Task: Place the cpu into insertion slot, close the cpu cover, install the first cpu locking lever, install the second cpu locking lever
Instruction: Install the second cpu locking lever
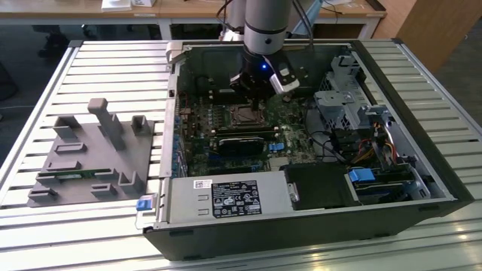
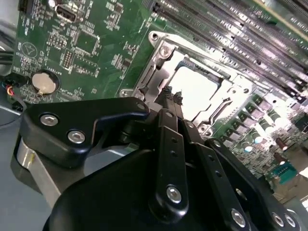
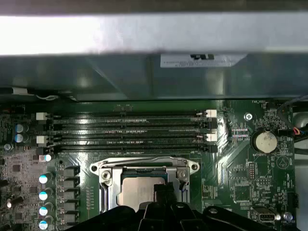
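Gripper (image 2: pixel 172 98) sits low over the insertion slot (image 1: pixel 245 114), inside the open computer case (image 1: pixel 421 164). In the second wrist view its fingertips (image 2: pixel 168 92) look pressed together with no gap and nothing between them, tips just at the socket's near edge. Cpu (image 2: pixel 197 91) lies flat in the slot already, pale metal top showing in both wrist views. Cpu cover (image 3: pixel 144 169) appears folded down around the chip, silvery frame ringing it, though whether it is fully seated or latched is hard to tell from these angles.

Handling judgement: the chip is light, stiff and fragile, contacts underneath easily damaged, so grip by the edges only. Cover is thin sheet metal, springy on its hinge, best pushed at its free edge. Locking levers would be thin stiff wire, slippery under narrow tips.

View differences: the exterior view gives the whole layout, with the grey fixture tray (image 1: pixel 90 158) on the slatted table (image 1: pixel 113 62) at the exterior view's left, well apart from the case, and the power supply box (image 1: pixel 226 199) near the case front. Socket detail there is too small. First wrist view shows the memory slots (image 3: pixel 130 130) beyond the socket and the coin cell battery (image 3: pixel 265 141). Second wrist view shows finger links and tip position against the socket.
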### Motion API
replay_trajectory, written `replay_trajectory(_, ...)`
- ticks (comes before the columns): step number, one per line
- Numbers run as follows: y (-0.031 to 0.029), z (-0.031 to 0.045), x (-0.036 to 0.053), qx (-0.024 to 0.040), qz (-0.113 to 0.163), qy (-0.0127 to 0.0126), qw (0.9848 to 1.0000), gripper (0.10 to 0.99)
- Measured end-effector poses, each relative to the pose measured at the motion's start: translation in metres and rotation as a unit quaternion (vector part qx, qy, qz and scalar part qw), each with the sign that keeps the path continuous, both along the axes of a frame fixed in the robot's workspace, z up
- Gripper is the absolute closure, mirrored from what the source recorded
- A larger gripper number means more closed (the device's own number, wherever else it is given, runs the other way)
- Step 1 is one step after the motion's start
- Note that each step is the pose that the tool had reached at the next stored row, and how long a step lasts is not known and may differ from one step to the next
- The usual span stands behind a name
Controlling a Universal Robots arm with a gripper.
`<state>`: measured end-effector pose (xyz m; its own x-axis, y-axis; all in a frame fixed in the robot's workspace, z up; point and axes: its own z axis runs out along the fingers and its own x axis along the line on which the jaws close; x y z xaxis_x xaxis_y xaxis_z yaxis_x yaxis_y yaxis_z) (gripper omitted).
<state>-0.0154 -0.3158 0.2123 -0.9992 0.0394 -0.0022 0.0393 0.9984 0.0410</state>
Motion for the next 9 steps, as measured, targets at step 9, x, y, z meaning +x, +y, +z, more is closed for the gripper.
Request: replay_trajectory(9, -0.0062, 0.0042, 0.0000, 0.0000, 0.000, 0.0000, 1.0000, 0.980)
